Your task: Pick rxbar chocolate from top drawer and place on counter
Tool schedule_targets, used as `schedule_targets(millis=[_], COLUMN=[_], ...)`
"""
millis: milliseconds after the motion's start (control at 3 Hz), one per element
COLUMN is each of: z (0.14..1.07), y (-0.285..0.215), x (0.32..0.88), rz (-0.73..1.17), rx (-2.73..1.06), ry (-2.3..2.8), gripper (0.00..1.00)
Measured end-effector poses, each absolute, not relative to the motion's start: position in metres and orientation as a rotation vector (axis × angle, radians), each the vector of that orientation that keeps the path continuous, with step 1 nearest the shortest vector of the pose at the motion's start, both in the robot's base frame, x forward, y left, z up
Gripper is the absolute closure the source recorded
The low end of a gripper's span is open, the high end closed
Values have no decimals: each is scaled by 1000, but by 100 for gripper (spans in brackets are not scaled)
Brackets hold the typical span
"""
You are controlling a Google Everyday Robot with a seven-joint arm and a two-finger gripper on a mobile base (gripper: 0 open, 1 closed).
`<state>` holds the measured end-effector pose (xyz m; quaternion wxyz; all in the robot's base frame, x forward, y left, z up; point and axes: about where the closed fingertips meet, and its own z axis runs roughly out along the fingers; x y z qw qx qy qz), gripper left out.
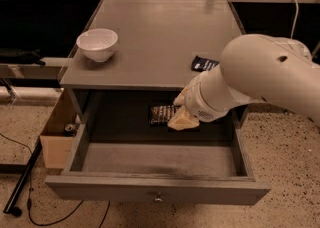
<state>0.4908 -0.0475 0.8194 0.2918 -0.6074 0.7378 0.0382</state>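
The top drawer (pixel 157 190) is pulled open below the counter (pixel 160 32). My gripper (pixel 175 116), with pale cream fingers, is at the back of the drawer, just under the counter's front edge. It is shut on the right end of the rxbar chocolate (pixel 160 114), a dark wrapper with pale lettering, and holds it above the drawer floor. My big white arm comes in from the right and hides the drawer's right rear corner.
A white bowl (pixel 97 43) sits on the counter's left side. A dark blue wrapped bar (pixel 202 63) lies near its right front edge, partly behind my arm. An open cardboard box (pixel 54 139) with a can stands on the floor at left. Cables run across the floor.
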Motion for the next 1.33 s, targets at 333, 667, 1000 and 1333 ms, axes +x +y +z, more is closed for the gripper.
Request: schedule_targets(millis=[333, 667, 1000, 1333], z=[853, 875, 871, 851], y=[-41, -27, -11, -2], x=[529, 569, 631, 668], rz=[91, 115, 175, 235], rx=[-1625, -1638, -1657, -1650], ry=[1881, 1811, 1775, 1780], gripper=[100, 100, 100, 100])
